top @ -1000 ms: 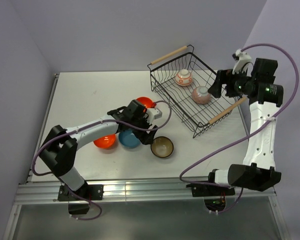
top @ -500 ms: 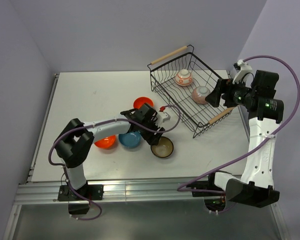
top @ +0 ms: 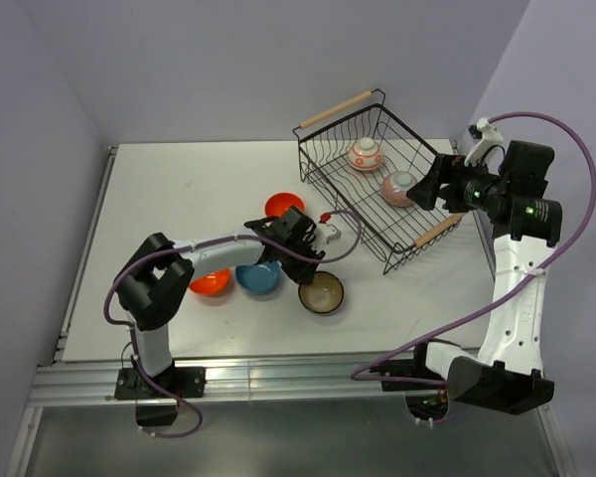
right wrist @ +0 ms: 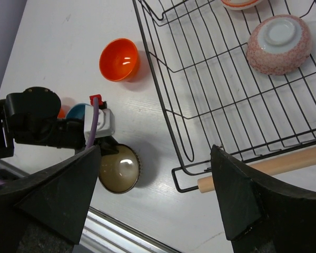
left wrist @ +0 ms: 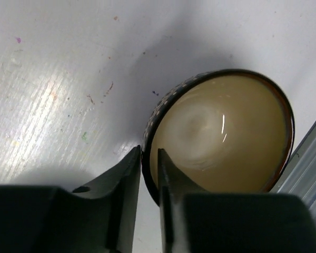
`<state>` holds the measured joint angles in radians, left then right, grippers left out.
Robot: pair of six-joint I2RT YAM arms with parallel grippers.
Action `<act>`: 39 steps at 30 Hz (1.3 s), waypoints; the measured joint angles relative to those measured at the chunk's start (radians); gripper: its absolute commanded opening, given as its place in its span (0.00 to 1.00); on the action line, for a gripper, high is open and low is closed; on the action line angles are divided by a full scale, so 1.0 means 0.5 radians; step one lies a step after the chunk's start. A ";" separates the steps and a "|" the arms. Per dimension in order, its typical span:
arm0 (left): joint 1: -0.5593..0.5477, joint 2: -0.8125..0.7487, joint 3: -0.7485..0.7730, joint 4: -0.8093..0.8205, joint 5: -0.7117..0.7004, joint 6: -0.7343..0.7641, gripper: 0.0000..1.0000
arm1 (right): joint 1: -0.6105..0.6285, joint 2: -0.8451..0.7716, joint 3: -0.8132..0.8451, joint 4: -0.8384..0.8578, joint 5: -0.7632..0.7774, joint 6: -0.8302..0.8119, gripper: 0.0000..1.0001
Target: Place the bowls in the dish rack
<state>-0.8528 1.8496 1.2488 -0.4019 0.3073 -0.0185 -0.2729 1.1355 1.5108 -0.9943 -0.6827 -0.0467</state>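
The dark brown bowl (top: 322,292) with a beige inside (left wrist: 221,132) sits upright on the white table, also seen from the right wrist (right wrist: 119,168). My left gripper (top: 306,266) (left wrist: 149,155) is shut on its rim, one finger outside the wall and one inside. Two plain orange bowls (top: 286,206) (top: 210,281) and a blue bowl (top: 257,277) lie beside the left arm. The black wire dish rack (top: 323,189) (right wrist: 263,166) holds two patterned bowls upside down (top: 365,154) (top: 401,188). My right gripper (top: 429,184) (right wrist: 156,148) hangs open and empty high over the rack's right side.
The table's front metal rail (top: 298,373) runs just below the brown bowl. The rack's near wooden handle (top: 447,224) lies under the right arm. Purple walls close in at the back and both sides.
The left gripper has come down at the edge of the brown bowl and closed onto its rim. The right gripper has drawn slightly in over the rack, narrowing a little.
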 measured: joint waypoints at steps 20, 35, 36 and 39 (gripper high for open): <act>0.397 -0.877 0.085 0.078 0.131 -0.350 0.00 | 0.030 0.100 0.093 0.514 -0.369 0.563 0.88; 0.655 -0.990 0.279 0.172 0.179 -0.682 0.00 | 0.901 0.394 0.101 1.170 -0.420 1.028 0.90; 0.675 -0.989 0.277 0.187 0.185 -0.707 0.00 | 0.960 0.411 0.079 1.180 -0.377 1.048 0.90; 0.718 -0.985 0.276 0.212 0.191 -0.758 0.00 | 1.119 0.467 0.034 1.203 -0.330 1.115 0.90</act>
<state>-0.4938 1.3571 1.3869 -0.2958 0.4026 -0.3973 0.2867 1.3689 1.5280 -0.3927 -0.8478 0.5110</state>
